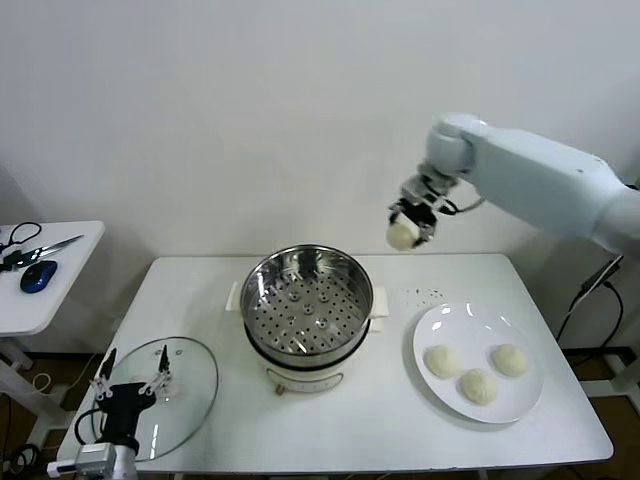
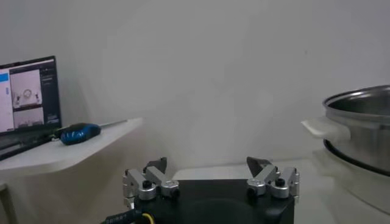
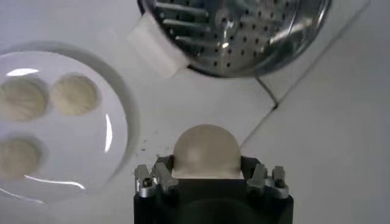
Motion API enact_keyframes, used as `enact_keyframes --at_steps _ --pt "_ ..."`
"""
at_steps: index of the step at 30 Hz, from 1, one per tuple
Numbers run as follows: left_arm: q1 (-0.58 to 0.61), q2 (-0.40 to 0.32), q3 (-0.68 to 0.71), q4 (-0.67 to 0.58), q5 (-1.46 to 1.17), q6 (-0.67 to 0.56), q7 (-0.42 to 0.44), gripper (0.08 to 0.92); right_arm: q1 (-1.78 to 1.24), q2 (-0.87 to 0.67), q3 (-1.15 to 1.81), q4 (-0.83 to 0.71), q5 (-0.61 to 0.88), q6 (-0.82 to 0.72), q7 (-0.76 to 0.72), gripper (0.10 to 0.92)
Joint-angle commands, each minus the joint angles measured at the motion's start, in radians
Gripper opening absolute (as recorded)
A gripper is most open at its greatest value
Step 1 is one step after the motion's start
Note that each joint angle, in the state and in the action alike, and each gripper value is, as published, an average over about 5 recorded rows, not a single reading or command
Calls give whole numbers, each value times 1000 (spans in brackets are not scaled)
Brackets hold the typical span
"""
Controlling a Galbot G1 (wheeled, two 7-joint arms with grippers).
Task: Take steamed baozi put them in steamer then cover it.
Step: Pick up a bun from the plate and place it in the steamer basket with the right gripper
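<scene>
Right gripper (image 1: 410, 224) raised in the air over the far part of the table, above and between steamer and plate, fingers closed around one cream-white bun (image 1: 402, 236); from the right wrist camera, the bun (image 3: 206, 152) sitting snug between the two fingers (image 3: 159, 178), with steamer and plate seen far below. Below it and toward the robot's left, the steamer (image 1: 307, 312) standing at the middle of the white table (image 1: 380, 420), uncovered, its perforated tray bare and shiny, white handles at the sides. To the right of the steamer, well apart from it, a white plate (image 1: 437, 331) carrying three more buns (image 1: 479, 386) grouped close together. A few dark specks on the tabletop just behind the plate. Left gripper (image 1: 132, 388) parked low at the table's near left corner, fingers spread wide and holding nothing, hovering over the glass lid (image 1: 192, 384) lying flat on the table beside the steamer. From the left wrist camera, gripper (image 2: 211, 178) open and empty, steamer wall (image 2: 359, 131) off to one side. Farther left, a side table (image 1: 55, 275) with a blue mouse (image 1: 38, 275) and scissors (image 1: 28, 247).
</scene>
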Motion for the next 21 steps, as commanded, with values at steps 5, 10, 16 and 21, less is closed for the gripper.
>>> enact_keyframes --at_steps 5,10,16,21 --pt "4 12 -3 -2 -2 3 -3 823 -118 290 75 -33 -341 235 35 704" --pt "10 18 -4 -5 13 11 -4 823 -215 333 110 -107 -450 266 64 704" --pt "14 19 -4 -4 18 10 -4 823 -279 360 120 -156 -481 270 70 704" --pt "17 19 -4 0 22 12 -7 823 -305 369 114 -181 -466 263 68 704"
